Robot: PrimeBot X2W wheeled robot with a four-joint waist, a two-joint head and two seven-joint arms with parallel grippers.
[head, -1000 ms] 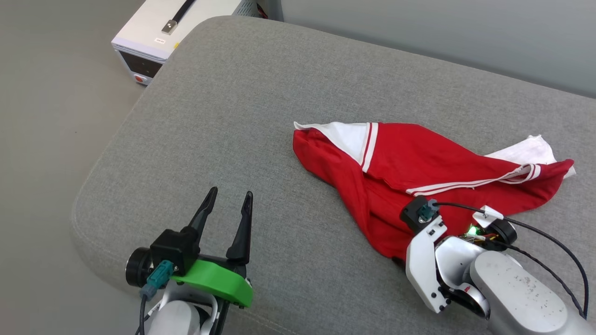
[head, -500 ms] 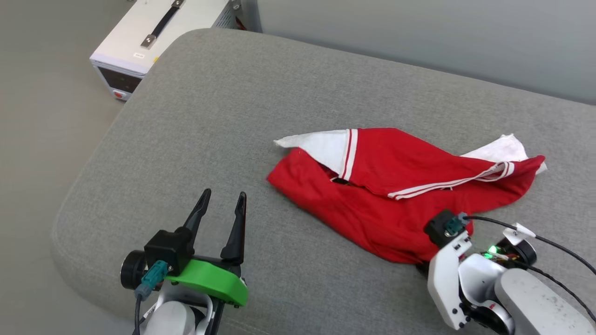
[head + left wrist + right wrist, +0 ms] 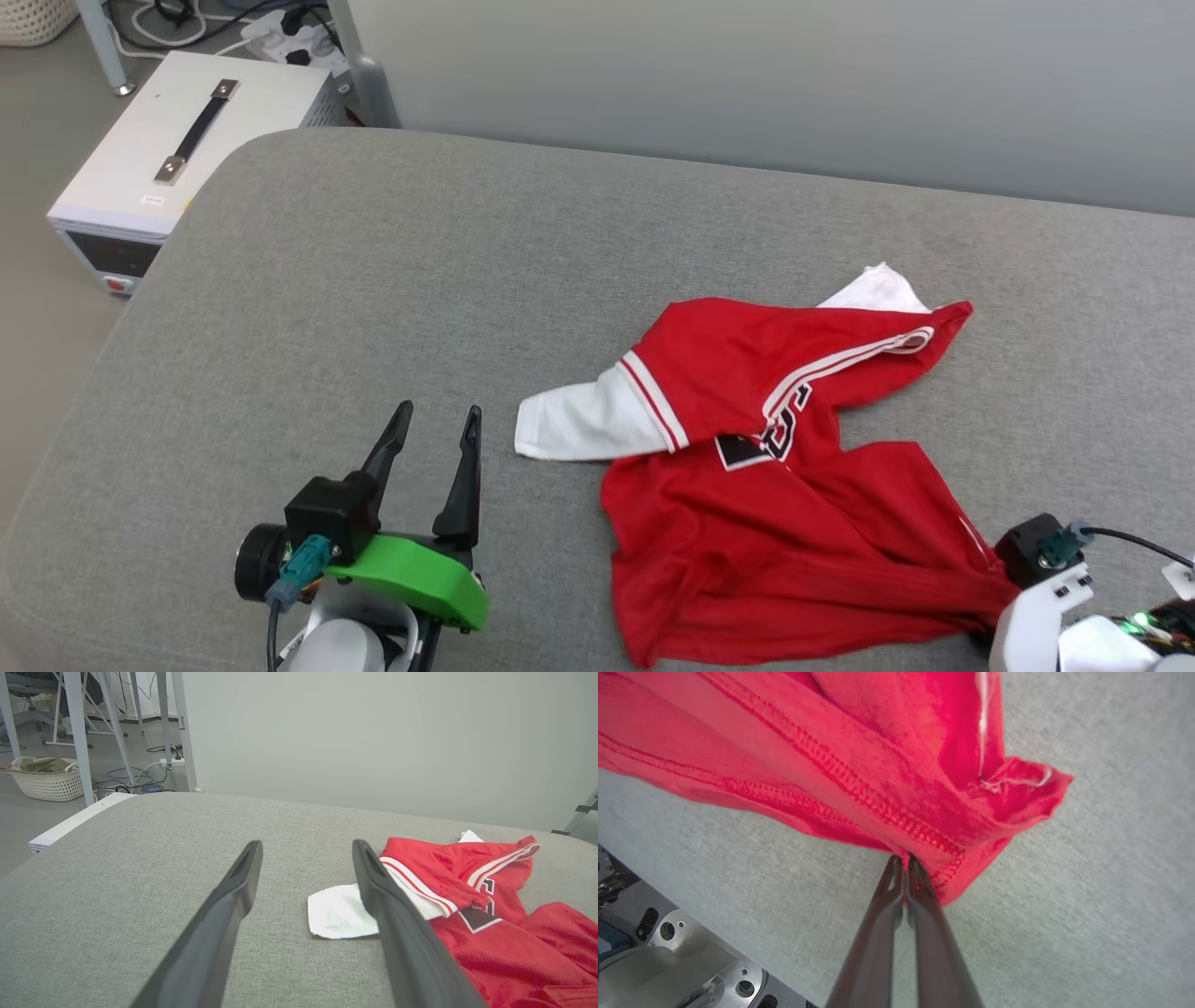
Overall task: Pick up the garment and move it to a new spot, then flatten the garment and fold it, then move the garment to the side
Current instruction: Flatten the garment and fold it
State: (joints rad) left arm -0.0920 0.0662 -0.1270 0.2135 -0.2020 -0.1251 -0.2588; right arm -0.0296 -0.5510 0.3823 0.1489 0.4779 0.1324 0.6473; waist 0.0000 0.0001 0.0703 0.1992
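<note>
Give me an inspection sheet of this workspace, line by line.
Surface: grey fabric cushion, rounded corners, no stains seen.
Job's things: garment lies crumpled on the cushion, one white sleeve lying out flat, black print partly folded under.
Clutter: nothing seen.
Grippers: left gripper open, holding nothing, apart from the garment; right gripper shut on the garment's hem.
Cables: black cable at the right wrist; cables and a power strip on the floor.
Surroundings: white box with a black handle, wicker basket, pale wall.
</note>
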